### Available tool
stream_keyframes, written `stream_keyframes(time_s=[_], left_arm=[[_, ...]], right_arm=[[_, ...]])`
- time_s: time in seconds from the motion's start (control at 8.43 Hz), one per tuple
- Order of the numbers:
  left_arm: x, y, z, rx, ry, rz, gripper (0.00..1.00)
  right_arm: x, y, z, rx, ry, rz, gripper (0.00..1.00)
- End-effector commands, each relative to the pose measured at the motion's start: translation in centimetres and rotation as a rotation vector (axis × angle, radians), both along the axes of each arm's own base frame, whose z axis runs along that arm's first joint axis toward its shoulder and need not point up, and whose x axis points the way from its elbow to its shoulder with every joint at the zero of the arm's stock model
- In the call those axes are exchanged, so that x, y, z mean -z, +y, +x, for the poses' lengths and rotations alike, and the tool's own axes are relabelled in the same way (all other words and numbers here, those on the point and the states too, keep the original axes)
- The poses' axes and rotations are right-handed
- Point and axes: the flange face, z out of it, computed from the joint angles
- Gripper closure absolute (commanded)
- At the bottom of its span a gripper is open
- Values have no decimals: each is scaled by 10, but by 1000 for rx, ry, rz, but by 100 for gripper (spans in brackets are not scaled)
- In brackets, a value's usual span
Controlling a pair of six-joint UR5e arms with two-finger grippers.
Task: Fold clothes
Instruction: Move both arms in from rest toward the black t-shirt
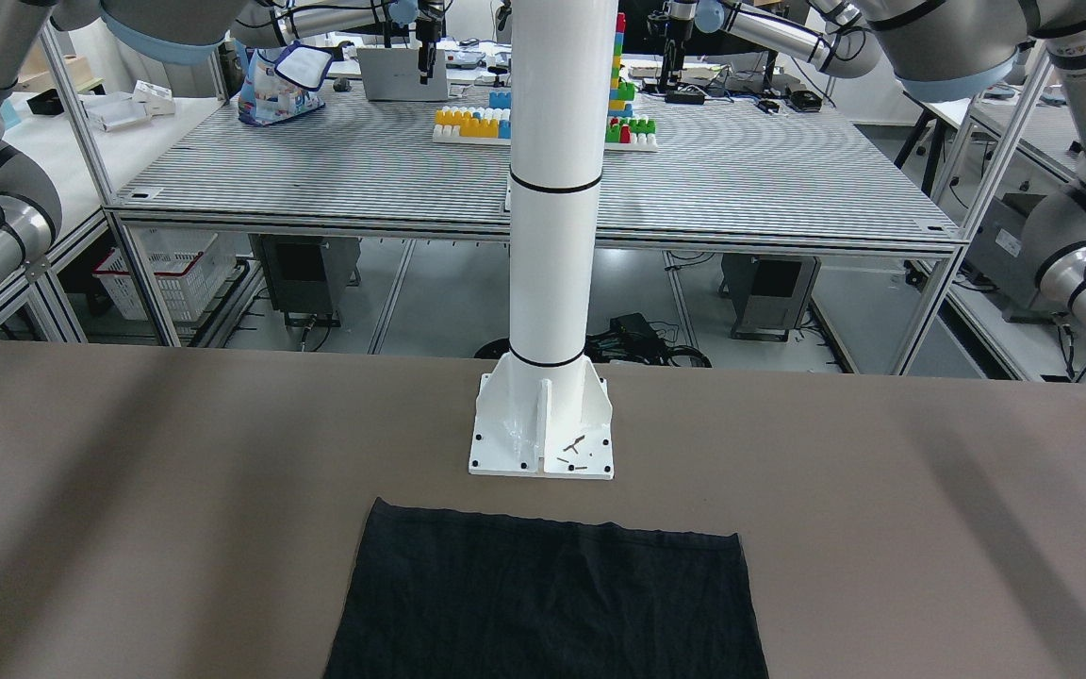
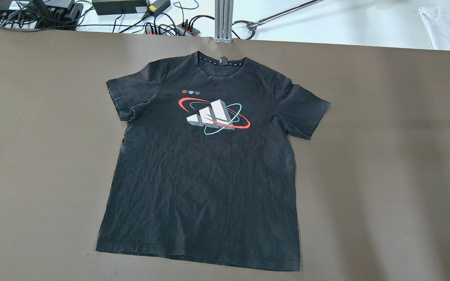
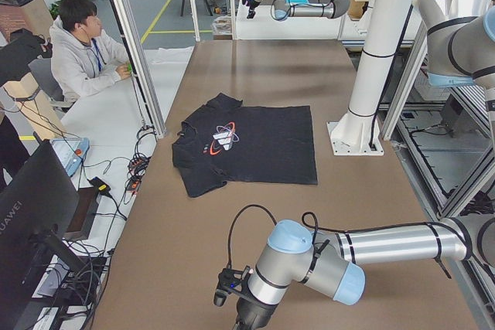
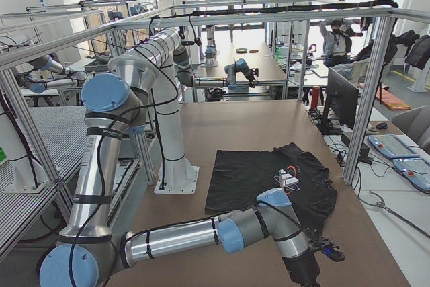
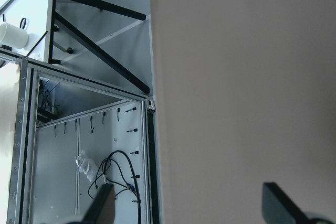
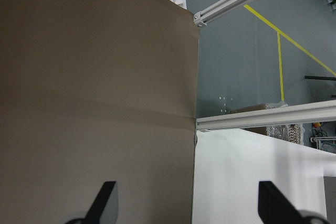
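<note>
left gripper and right gripper both spread wide and empty; black t-shirt flat on the tabletop.

my left gripper's 2 fingers stand far apart with nothing between them, over the brown tabletop at its end edge, with floor and an aluminium frame beside it. my right gripper is just as wide, holding nothing, over the other end's edge. the t-shirt lies well apart from both, in the middle, front up and wrinkled, with both sleeves out. a white, red and teal logo is on its chest. its collar points to the far edge, and its hem lies near the base plate of the white pole without touching it. a person sits at a white desk beyond.
</note>
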Motion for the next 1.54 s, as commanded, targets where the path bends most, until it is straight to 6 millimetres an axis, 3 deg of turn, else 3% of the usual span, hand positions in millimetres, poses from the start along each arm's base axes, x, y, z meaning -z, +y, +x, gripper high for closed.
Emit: stream_keyframes(time_s=[0.0, 0.24, 0.47, 0.59, 0.71, 0.83, 0.95, 1.07, 1.19, 1.3, 1.42], left_arm=[[14, -11, 0, -2, 2, 59, 0], [23, -14, 1, 3, 10, 76, 0], [29, -22, 8, -2, 87, 105, 0], [51, -45, 23, -40, 114, 143, 0], [60, -59, 44, -83, 118, 158, 0], [62, -75, 70, -134, 143, 157, 0], [64, -96, 88, -171, 183, 151, 0], [65, -117, 111, -208, 233, 135, 0], [74, -134, 132, -243, 281, 132, 0], [87, -142, 166, -297, 358, 120, 0], [106, -146, 220, -308, 429, 88, 0]], right_arm=[[4, -1, -13, 35, -14, 8, 6], [5, -1, -16, 45, -21, 9, 6], [7, -5, -40, 84, -30, 17, 6], [12, -12, -60, 119, -41, 43, 6], [26, -30, -101, 178, -48, 66, 6], [15, -48, -132, 157, -83, 35, 6], [17, -64, -175, 138, -135, 39, 6], [15, -69, -214, 94, -216, 74, 6], [22, -74, -266, 77, -306, 109, 5], [33, -83, -312, 40, -391, 112, 6], [52, -88, -343, 32, -467, 110, 6]])
